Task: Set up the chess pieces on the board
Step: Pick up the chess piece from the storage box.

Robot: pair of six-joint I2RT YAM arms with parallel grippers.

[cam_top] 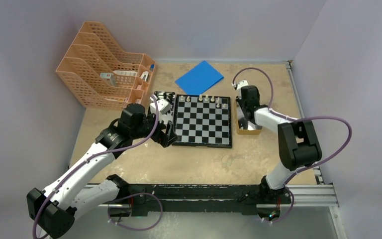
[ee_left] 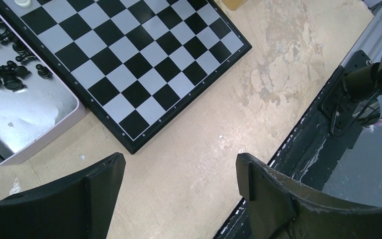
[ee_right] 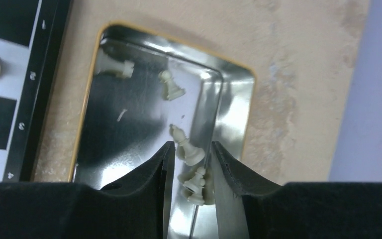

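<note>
Little can be read. In the right wrist view, the black frame of the board (ee_right: 35,99) carries small white marks down the left of the frame; the one at the lower left looks like a 4, the rest are too blurred. In the left wrist view, like marks run along the board's (ee_left: 129,64) edge, too small to read. At the upper left of the top view, packets (cam_top: 122,74) in the orange file rack (cam_top: 87,64) bear illegible print.

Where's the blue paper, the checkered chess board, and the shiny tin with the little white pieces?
flat blue square sheet (cam_top: 199,77), top view, its middle.
black-and-white checked chessboard (cam_top: 202,123), top view, bare centre squares.
shiny metal tin (ee_right: 122,149), right wrist view, bare part of its floor.
</note>
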